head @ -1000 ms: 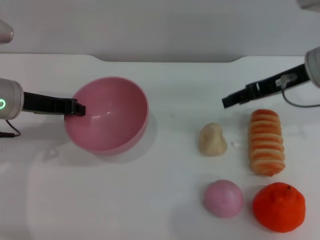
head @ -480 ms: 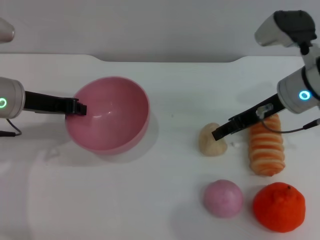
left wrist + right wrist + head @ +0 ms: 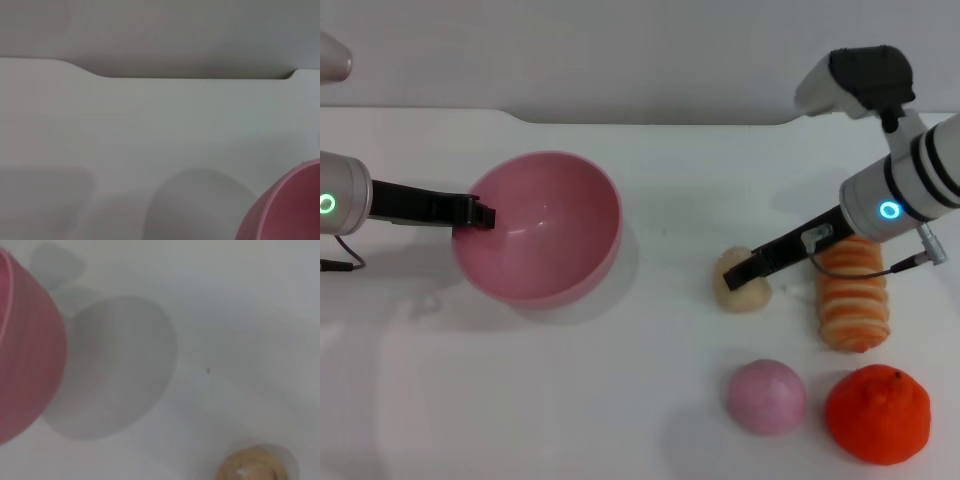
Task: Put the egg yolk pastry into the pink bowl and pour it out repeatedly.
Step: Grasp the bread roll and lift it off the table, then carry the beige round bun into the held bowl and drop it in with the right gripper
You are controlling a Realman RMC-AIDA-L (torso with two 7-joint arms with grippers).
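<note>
The pink bowl [image 3: 545, 235] is at the left of the table, tilted with its mouth facing up and a little to the left. My left gripper [image 3: 480, 215] is shut on its left rim and holds it. The bowl's edge also shows in the left wrist view [image 3: 287, 210] and the right wrist view [image 3: 25, 355]. The bowl's inside looks empty. The beige egg yolk pastry [image 3: 752, 292] lies on the table right of centre. My right gripper [image 3: 735, 277] is down on its top. The pastry also shows in the right wrist view [image 3: 252, 467].
A ridged orange-and-cream bread roll [image 3: 853, 295] lies just right of the pastry, under the right arm. A pink ball [image 3: 766, 396] and an orange fruit [image 3: 877, 413] sit in front of them. The white table [image 3: 660, 180] ends at a grey wall behind.
My right arm has come down and leftward from the back right until its gripper reaches the pastry. The left gripper and the bowl have hardly moved.
</note>
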